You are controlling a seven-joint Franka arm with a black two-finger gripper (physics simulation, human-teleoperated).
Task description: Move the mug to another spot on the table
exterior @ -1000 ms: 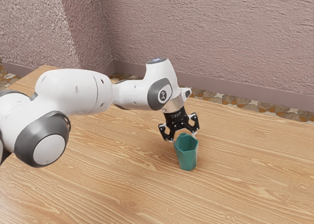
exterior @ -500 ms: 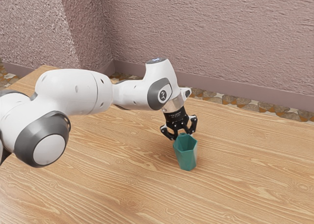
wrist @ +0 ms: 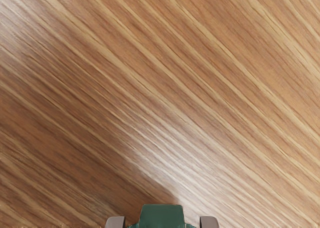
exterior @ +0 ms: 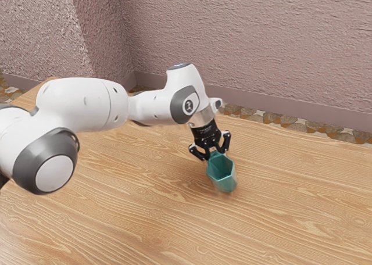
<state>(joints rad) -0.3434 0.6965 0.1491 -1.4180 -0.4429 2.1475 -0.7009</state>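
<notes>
A white robot arm [exterior: 81, 105] reached in from the exterior view's left over a light wooden table [exterior: 116, 218] with strong grain. Its black two-finger gripper [exterior: 210, 153] pointed down, and its fingers pinched the handle of a teal-green faceted mug [exterior: 222, 173] from both sides.

The mug hung directly under the gripper and a little toward the exterior view's right. Its long axis leaned: the open mouth tipped up toward the arm, and the base swung toward the exterior view's right. The base looked just clear of the wood near the table's middle, though whether any contact remained could not be told. With the mug hanging off-centre like this, it could swing or slip during any sideways carry.

In the wrist view, the mug's green handle [wrist: 161, 215] sat between two pale finger pads [wrist: 115, 221], with bare table [wrist: 150, 88] beyond.

No brand, label or writing could be read. A small mark on the arm's grey joint cap [exterior: 188, 105] was too small to make out.
</notes>
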